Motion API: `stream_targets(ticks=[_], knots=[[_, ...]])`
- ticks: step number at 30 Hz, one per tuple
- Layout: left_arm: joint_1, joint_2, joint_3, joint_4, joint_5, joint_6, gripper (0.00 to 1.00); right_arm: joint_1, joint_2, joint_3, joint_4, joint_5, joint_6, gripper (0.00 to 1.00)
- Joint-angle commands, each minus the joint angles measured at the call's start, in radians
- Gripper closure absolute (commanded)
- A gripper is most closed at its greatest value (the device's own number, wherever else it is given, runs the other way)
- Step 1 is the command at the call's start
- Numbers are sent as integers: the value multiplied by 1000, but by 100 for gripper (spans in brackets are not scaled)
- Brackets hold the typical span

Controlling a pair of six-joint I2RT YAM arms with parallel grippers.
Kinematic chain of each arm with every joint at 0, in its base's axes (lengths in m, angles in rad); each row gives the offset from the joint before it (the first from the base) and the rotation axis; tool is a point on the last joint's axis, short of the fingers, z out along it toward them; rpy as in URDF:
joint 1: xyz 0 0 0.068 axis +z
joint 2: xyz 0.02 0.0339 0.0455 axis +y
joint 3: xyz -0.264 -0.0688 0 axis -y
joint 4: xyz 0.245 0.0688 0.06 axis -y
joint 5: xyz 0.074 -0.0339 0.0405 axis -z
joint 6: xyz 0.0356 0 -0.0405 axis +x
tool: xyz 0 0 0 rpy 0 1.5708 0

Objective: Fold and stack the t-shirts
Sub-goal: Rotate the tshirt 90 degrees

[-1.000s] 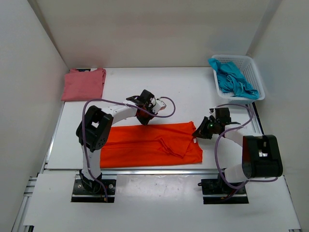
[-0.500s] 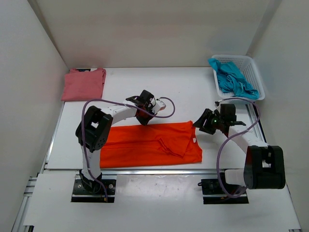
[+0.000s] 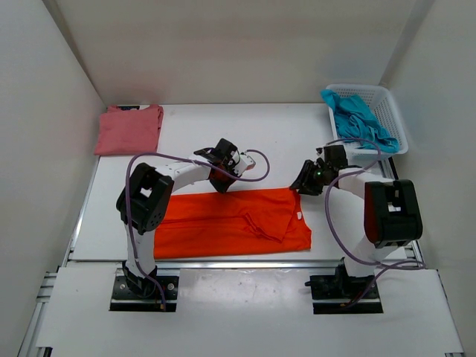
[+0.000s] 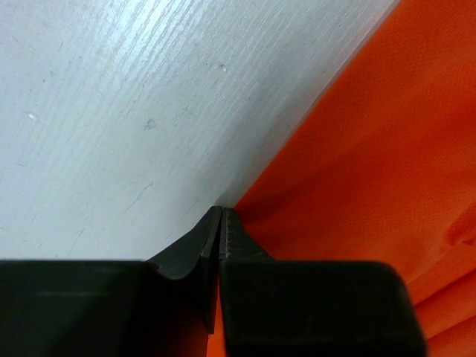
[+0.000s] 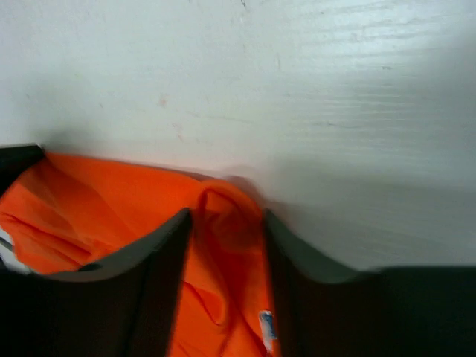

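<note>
Top: orange shirt (image 3: 234, 223) flat on counter (image 3: 282, 141); left pincer (image 3: 222, 181) at its far edge, right pincer (image 3: 303, 184) at its far-right corner.
Left wrist: jaws nearly together at shirt edge, grip unclear.
Right wrist: jaws wide, straddling shirt corner, empty.
Advice: catch all layers before lifting.

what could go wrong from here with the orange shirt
1. The right pincer stands open astride a raised pucker at a corner of the orange t-shirt; closing there might catch only one layer.
2. The left pincer has its jaws almost together right on the hem, a thin bite that may slip on lifting.
3. A rumpled fold lies mid-shirt and could get folded in as a lump.
</note>
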Motion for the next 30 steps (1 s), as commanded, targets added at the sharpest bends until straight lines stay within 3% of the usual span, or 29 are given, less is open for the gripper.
stream_targets(ticks=[1,2,4,9,12,13,14,16,18,20,24,27,30], knots=[[3,-51,3,-26,-7,-2,85,21,28,50,-44,25,-36,57],[3,-57,4,-27,-9,4,85,16,33,55,-41,22,-27,74],[6,-54,8,-32,-13,0,82,2,42,56,-33,11,-19,96],[16,-62,23,-46,-26,7,77,-15,137,217,-35,-5,-42,100],[38,-71,58,-69,-30,12,57,1,297,479,-99,-14,-65,100],[50,-71,63,-84,-32,6,46,5,376,620,-145,-12,-82,94],[78,-71,86,-87,-24,-2,36,18,416,698,-176,-21,-89,78],[104,-80,110,-113,-18,-12,26,39,590,1046,-268,-15,-137,58],[148,-89,139,-122,-23,-22,23,65,711,1325,-421,20,-183,38],[187,-94,146,-133,-14,-25,22,73,754,1486,-453,44,-191,32],[260,-126,117,-159,-13,-39,22,68,656,1413,-478,87,-221,33],[309,-192,42,-182,-3,-20,22,41,496,1224,-481,120,-218,36],[368,-296,-63,-193,-13,0,21,27,236,881,-438,160,-223,38]])
